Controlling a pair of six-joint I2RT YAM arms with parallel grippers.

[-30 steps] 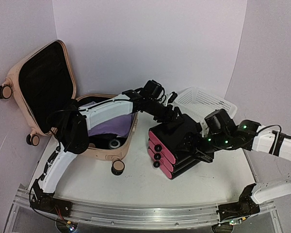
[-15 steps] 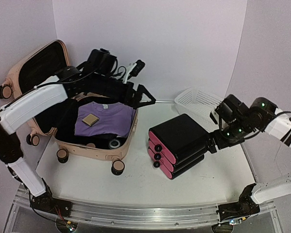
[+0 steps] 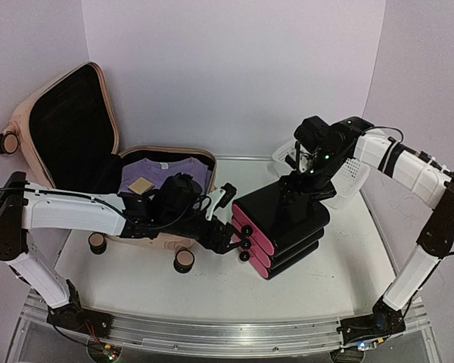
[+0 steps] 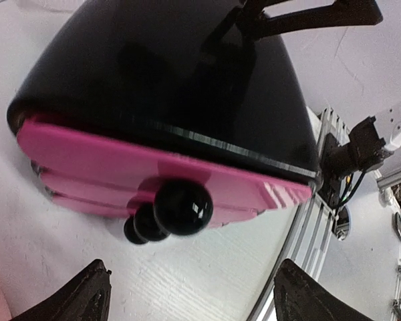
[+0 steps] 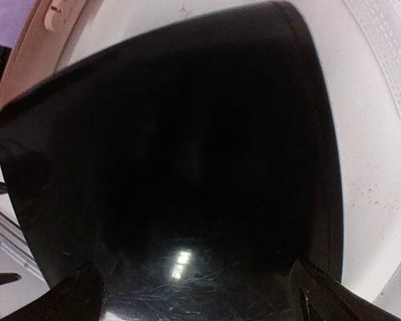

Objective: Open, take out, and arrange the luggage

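**Both end effectors open at the drawer stack**

Top view: noted luggage [image 3: 68, 132] left of drawer stack [image 3: 287, 219], lying open with lid propped up, purple garment [image 3: 163, 172] and tan square [image 3: 141, 185] inside. Logged left end effector [image 3: 227, 221] in the gap between luggage and stack, level with the pink fronts. Logged right end effector [image 3: 303, 184] at the stack's top rear, white basket [image 3: 340, 170] just behind.

Left wrist only: saw black knobs [image 4: 182, 206] on the pink fronts, fingertips [image 4: 87, 294] spread wide, nothing between, clear of the stack. Right wrist only: saw glossy scratched black top, fingertips [image 5: 80, 297] spread wide over it; cannot tell contact.

Against half a second ago: left arm across from above the luggage to the stack's front; right arm across from the stack's right side to its top. Stack in same spot.

Room: bare tabletop [image 3: 212, 299] in front of the stack. Tight to the left, luggage wheel [image 3: 184, 259] near. Tight behind, basket just beside.
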